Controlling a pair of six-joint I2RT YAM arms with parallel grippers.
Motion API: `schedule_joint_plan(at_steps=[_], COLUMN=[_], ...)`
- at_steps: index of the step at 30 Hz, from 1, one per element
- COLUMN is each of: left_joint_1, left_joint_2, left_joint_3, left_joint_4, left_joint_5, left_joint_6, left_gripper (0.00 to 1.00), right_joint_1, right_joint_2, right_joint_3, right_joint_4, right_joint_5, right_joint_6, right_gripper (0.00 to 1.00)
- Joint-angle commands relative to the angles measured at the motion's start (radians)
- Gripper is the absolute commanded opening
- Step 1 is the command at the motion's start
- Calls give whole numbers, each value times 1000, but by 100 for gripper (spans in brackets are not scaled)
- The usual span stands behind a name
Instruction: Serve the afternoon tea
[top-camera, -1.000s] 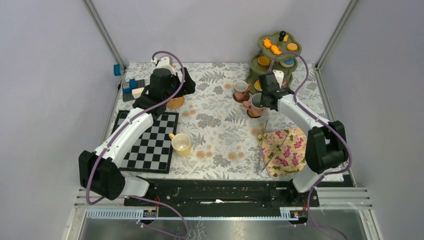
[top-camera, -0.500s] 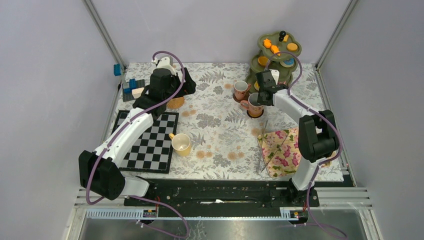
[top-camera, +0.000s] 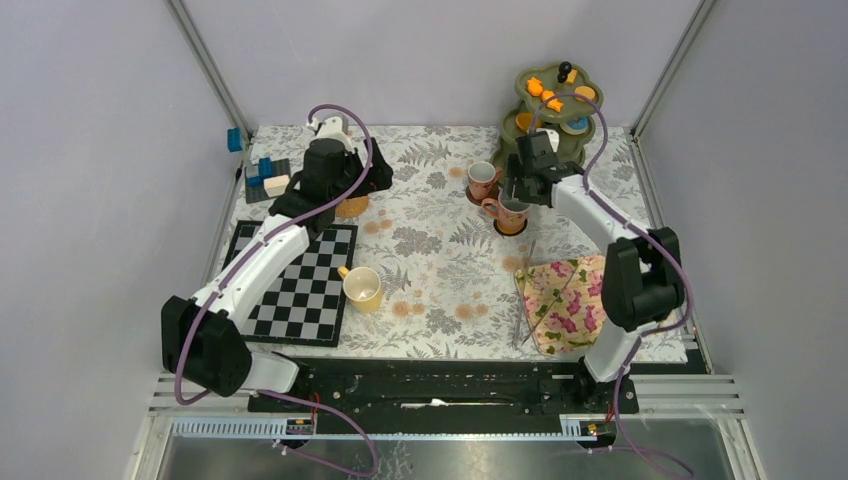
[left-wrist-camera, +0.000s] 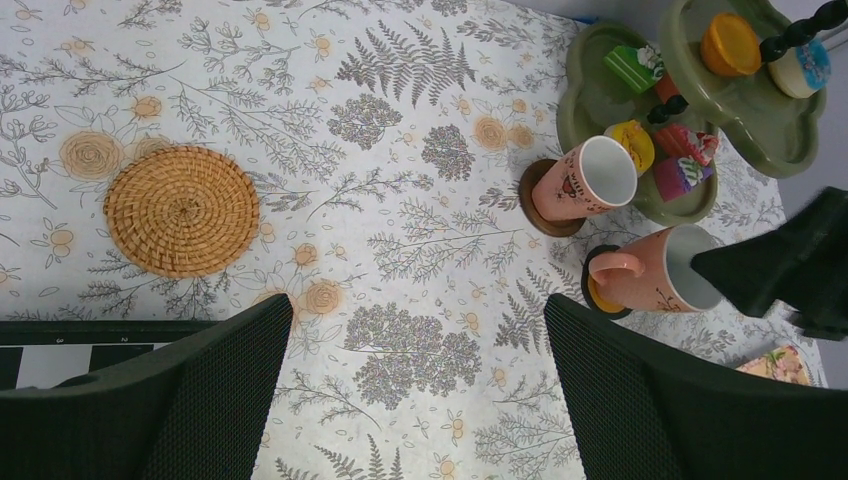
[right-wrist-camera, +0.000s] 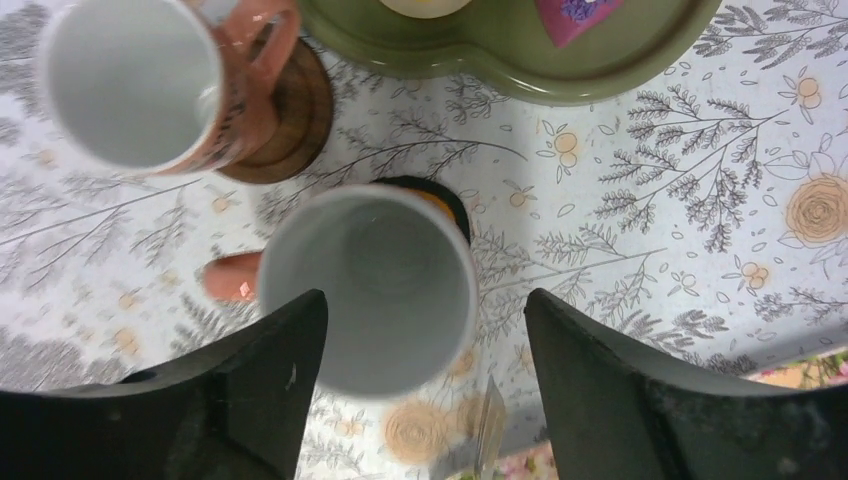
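My right gripper (right-wrist-camera: 425, 300) (top-camera: 516, 190) hangs open above a pink mug (right-wrist-camera: 370, 290) (top-camera: 510, 212); the mug stands upright on a dark coaster (right-wrist-camera: 432, 195), free of the fingers. A second pink mug (top-camera: 482, 179) (right-wrist-camera: 135, 80) sits on a brown coaster (right-wrist-camera: 295, 110) just behind. The olive three-tier stand (top-camera: 548, 110) (left-wrist-camera: 690, 100) carries small cakes and donuts. A yellow mug (top-camera: 361, 288) stands by the chessboard. My left gripper (left-wrist-camera: 418, 305) (top-camera: 368, 178) hovers open over bare cloth, with a woven coaster (left-wrist-camera: 182, 210) to its left.
A black-and-white chessboard (top-camera: 300, 285) lies front left, blue and white blocks (top-camera: 265, 175) at the back left. A pink floral napkin (top-camera: 570, 300) and metal tongs (top-camera: 528, 290) lie front right. Frame posts stand at the back corners.
My right gripper has opened and let go of the pink mug on the dark coaster, after moving back toward the stand. The left arm has barely moved.
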Motion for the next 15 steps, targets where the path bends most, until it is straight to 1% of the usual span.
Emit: schedule_joint_plan(at_steps=[1,4,6,9,11,13,15], left_joint_1=[8,35,66,118,162,227,294], left_joint_2=[29,63,95,144,195,267,343], left_joint_3=[-16,-19,-20,-14,-1,36,78], left_joint_4=[56,61,61,57,52,2,-46], left_joint_5=[-10,-11,-16,-52,-66,-60,-24], left_joint_6=[4,-5,-18,-34,-75,-170,-260], left_gripper=[99,99,99,99,99,99,99], right_joint_1=[-2,2,7,7,7,7,7], right_joint_2=[-186,-302,-398,-502,-563,-614,-655], right_joint_3=[49,-45,-137,-249,-315,-364,-400], right_joint_4=[-59,-28,3,42,66,72,72], right_joint_5=[-114,-225,-291,-393,-438,-459,-470], right_joint_6=[-24,-6,16,49,64,75,70], right_gripper=[85,95,99,100,100,100,100])
